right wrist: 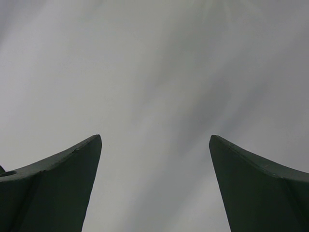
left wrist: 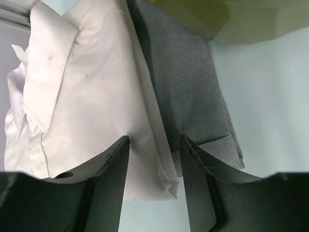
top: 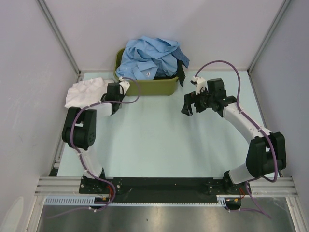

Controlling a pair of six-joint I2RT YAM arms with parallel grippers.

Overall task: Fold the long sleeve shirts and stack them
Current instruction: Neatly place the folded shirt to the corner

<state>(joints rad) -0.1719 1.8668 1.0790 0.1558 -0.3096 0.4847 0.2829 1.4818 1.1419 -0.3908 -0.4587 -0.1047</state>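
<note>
A folded white long sleeve shirt (left wrist: 82, 87) lies at the table's back left, collar to the left, also seen as the white shirt (top: 86, 92) from above. A grey shirt (left wrist: 188, 82) lies under its right side. My left gripper (left wrist: 154, 142) hovers at the white shirt's near edge, jaws apart, a cloth corner lying loose between the fingers (left wrist: 108, 166) with bare table showing below it. From above, the left gripper (top: 112, 94) sits just right of the white shirt. Light blue shirts (top: 149, 55) fill the tub, and a dark one (top: 182, 72) hangs over its right end. My right gripper (top: 189, 104) is open and holds nothing.
The olive-green tub (top: 154, 87) stands at the back centre, right next to the left gripper; its corner, the tub (left wrist: 241, 21), shows in the left wrist view. Grey walls close in the table on both sides and behind. The right wrist view holds only blank grey surface.
</note>
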